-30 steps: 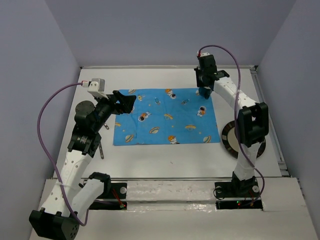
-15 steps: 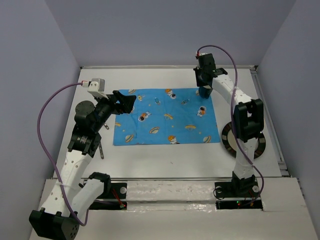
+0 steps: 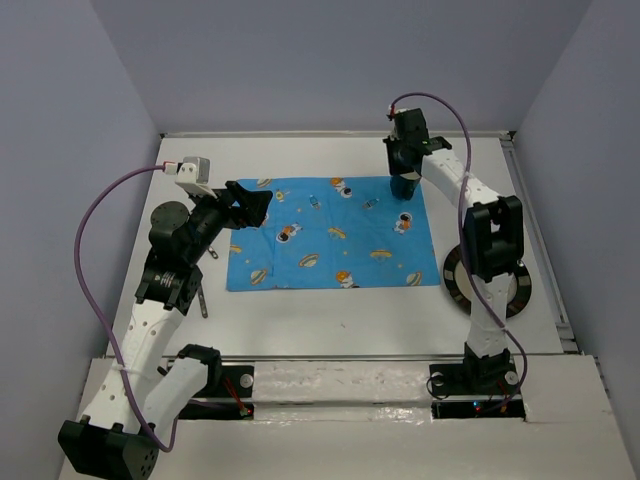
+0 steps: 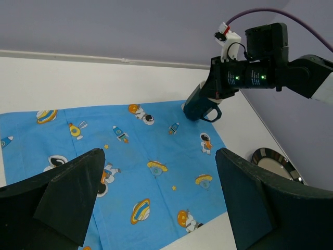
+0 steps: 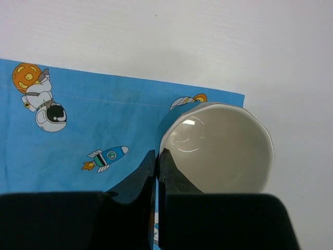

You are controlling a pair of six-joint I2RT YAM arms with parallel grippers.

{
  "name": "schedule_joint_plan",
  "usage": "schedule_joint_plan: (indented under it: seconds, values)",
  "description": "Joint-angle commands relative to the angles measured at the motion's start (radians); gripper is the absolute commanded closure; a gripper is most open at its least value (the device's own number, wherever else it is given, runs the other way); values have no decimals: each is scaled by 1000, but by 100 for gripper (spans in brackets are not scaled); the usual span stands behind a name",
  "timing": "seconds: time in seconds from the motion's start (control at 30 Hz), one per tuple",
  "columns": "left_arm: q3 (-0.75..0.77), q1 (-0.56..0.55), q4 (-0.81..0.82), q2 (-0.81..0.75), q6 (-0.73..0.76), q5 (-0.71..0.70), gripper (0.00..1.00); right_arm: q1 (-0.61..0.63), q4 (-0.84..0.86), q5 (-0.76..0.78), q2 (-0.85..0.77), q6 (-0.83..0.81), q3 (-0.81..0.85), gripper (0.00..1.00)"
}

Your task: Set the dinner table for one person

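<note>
My right gripper (image 3: pixel 404 168) is shut on the rim of a dark teal mug (image 3: pixel 404 188), one finger inside and one outside. The mug's pale inside shows in the right wrist view (image 5: pixel 223 151), with the gripper (image 5: pixel 157 154) at its left rim. The mug hangs tilted at the far right corner of the blue cartoon-printed mat (image 3: pixel 330 235); I cannot tell whether it touches the mat. My left gripper (image 3: pixel 250 205) is open and empty above the mat's far left corner. In the left wrist view the gripper (image 4: pixel 158 152) frames the mat (image 4: pixel 130 156), with the mug (image 4: pixel 200 105) beyond. The white dinner table (image 3: pixel 330 320) lies under everything.
A dark-rimmed plate (image 3: pixel 458 275) lies right of the mat, partly hidden by the right arm; it also shows in the left wrist view (image 4: pixel 273 161). A dark utensil (image 3: pixel 201 298) lies left of the mat beside the left arm. Purple walls stand close on three sides.
My right gripper has shifted slightly left with the mug held in it, and the right arm's elbow has swung left. The left arm has not moved.
</note>
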Motion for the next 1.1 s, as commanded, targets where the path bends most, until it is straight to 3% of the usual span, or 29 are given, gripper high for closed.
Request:
schedule_joint_plan:
  seconds: [0.0, 0.1, 0.23, 0.3, 0.4, 0.5, 0.53, 0.63, 0.67, 0.7, 0.73, 0.9, 1.07]
  values:
    - [-2, -6, 58, -13, 4, 29, 1, 14, 57, 1, 3, 4, 69, 100]
    - [-2, -6, 58, -14, 4, 30, 1, 14, 55, 12, 6, 0, 67, 89]
    - [-3, -6, 61, -14, 1, 34, 1, 14, 46, 37, -10, 19, 54, 45]
    - [-3, -8, 62, -14, 1, 34, 1, 14, 46, 40, -56, 47, 38, 34]
    - [-2, -14, 61, -19, -1, 35, 1, 14, 49, 57, -130, 93, 0, 33]
    - [3, -28, 53, -34, 7, 29, 1, -18, 115, 72, -336, 218, -227, 39]
    - [4, -32, 53, -37, 9, 26, 1, -28, 142, 81, -387, 245, -229, 41]
    - [9, -51, 44, -50, 16, 15, 1, -69, 231, 109, -535, 335, -519, 52]
    - [12, -62, 40, -56, 19, 14, 1, -98, 247, 116, -581, 396, -595, 76]
    - [12, -69, 39, -59, 19, 9, 1, -115, 273, 130, -668, 427, -740, 91]
    - [14, -74, 38, -60, 19, 9, 1, -127, 282, 156, -710, 458, -808, 100]
    - [18, -109, 32, -79, 27, 0, 1, -262, 305, 155, -923, 610, -1155, 100]
    - [20, -120, 29, -96, 32, -11, 1, -400, 340, 49, -940, 661, -1258, 100]
